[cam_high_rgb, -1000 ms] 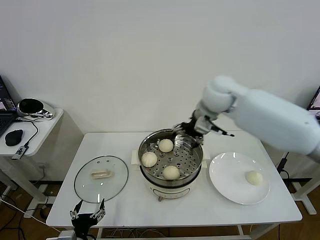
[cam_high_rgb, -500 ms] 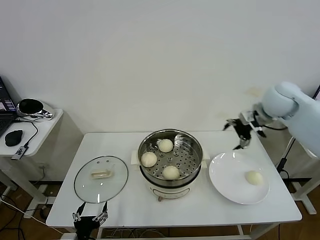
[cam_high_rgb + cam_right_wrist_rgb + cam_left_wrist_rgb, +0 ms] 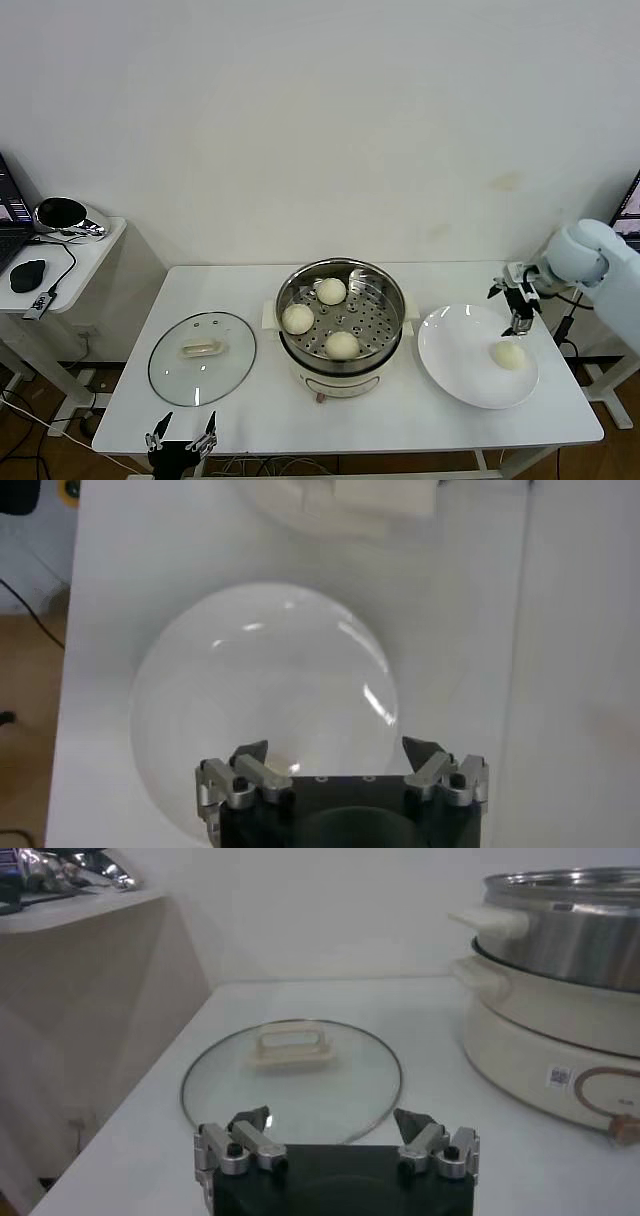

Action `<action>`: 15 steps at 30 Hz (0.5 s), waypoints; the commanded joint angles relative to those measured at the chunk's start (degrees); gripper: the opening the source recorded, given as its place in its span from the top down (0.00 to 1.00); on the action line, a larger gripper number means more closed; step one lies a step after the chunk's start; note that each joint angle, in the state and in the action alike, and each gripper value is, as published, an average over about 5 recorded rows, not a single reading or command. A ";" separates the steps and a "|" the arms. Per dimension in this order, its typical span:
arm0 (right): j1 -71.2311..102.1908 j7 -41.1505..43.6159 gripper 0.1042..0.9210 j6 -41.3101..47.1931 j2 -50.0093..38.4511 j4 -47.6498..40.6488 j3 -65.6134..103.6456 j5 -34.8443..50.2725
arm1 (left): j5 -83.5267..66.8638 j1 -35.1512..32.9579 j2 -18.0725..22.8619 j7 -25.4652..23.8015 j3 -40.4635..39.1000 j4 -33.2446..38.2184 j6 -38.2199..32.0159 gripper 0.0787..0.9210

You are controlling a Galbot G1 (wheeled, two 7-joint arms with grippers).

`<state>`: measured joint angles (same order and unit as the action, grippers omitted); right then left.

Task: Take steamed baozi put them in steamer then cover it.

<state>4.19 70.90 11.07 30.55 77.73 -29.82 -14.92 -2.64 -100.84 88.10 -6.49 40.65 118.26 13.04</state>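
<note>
The last steamed baozi (image 3: 509,355) sits on the white plate (image 3: 455,350), toward its 3 o'clock side; 3 others already lie in the steamer (image 3: 341,315) at the table's centre. My right gripper (image 3: 517,301) hangs high by the plate's right far side, jaws wide apart and empty. I should come straight down astride the bun and close softly, since dough dents. My left gripper (image 3: 181,442) idles open at the table's near edge, by the cover (image 3: 202,357).

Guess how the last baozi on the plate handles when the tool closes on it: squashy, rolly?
The baozi looks smooth and rounded, so likely soft and dents under a tight pinch. On the flat plate a sideways nudge may roll it.
</note>
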 commanded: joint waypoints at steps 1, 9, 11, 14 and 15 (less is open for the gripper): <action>7.01 -0.88 0.12 -1.02 3.66 -8.75 5.05 -5.03 | 0.07 -0.23 -0.02 -0.03 -0.06 -0.22 -0.03 0.12; 8.91 -0.54 0.12 -4.75 6.36 -13.22 6.77 -7.62 | 0.32 0.08 -0.06 -0.14 0.36 -0.93 0.11 0.12; 9.50 -0.88 0.12 -4.84 7.05 -14.20 7.30 -7.63 | 0.39 0.04 -0.08 -0.18 0.44 -1.12 0.10 0.12; 10.29 -0.83 0.12 -5.03 7.55 -15.03 7.89 -7.73 | 0.44 0.02 -0.08 -0.21 0.58 -1.43 0.08 0.12; 10.48 -0.80 0.12 -5.13 7.61 -15.21 8.02 -7.84 | 0.45 0.02 -0.09 -0.20 0.65 -1.51 0.08 0.12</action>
<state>11.71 70.22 7.47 35.94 67.29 -23.95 -20.73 -2.22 -100.72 88.04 -6.68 41.33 116.88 13.10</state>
